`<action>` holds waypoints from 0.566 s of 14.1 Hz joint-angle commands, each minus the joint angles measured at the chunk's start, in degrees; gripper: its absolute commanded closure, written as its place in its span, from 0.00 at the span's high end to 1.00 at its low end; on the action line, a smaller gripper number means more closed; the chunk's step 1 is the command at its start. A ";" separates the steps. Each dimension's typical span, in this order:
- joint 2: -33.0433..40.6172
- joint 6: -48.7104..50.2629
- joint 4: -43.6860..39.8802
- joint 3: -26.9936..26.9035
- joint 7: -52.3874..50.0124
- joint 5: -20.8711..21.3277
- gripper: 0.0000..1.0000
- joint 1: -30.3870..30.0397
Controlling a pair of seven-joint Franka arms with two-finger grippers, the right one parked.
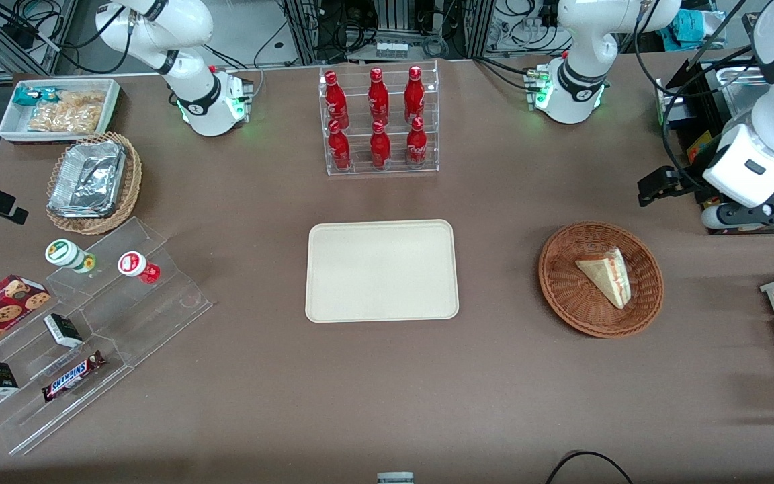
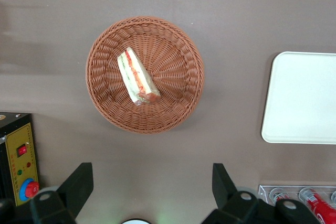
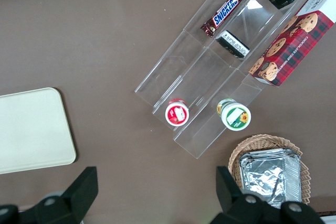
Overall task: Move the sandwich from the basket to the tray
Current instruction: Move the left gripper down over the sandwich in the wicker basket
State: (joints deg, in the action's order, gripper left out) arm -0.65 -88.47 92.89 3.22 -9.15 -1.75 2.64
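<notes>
We've got the sandwich [image 1: 605,274] lying in the basket [image 1: 600,279], toward the working arm's end of the table. Tray [image 1: 381,270] sits bare mid-table, well apart from it. Gripper [image 2: 152,182] hangs high above the basket w/ fingers spread wide, holding nothing, touching nothing.

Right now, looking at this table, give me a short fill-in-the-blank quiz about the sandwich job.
1. The sandwich lies in the ____.
2. The tray holds ____ items.
3. The end effector hangs above the table with its fingers ____, touching nothing.
4. The clear rack farther from the front camera than the tray holds ____ red bottles.

Missing words: basket; no; open; six
</notes>
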 commanded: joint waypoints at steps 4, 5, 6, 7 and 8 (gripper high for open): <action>-1.80 1.37 0.17 0.04 -0.52 0.70 1.00 -0.09; -1.98 0.58 2.36 0.04 -0.43 0.79 1.00 -0.18; -2.25 -0.90 4.03 0.04 -0.35 0.96 1.00 -0.18; -2.25 -2.83 7.09 -0.05 -0.43 1.48 1.00 -0.18; -2.08 -6.16 10.08 -0.05 -0.43 2.79 1.00 -0.18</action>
State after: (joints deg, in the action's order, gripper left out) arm -3.19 -90.30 97.94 3.09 -9.23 -0.84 2.62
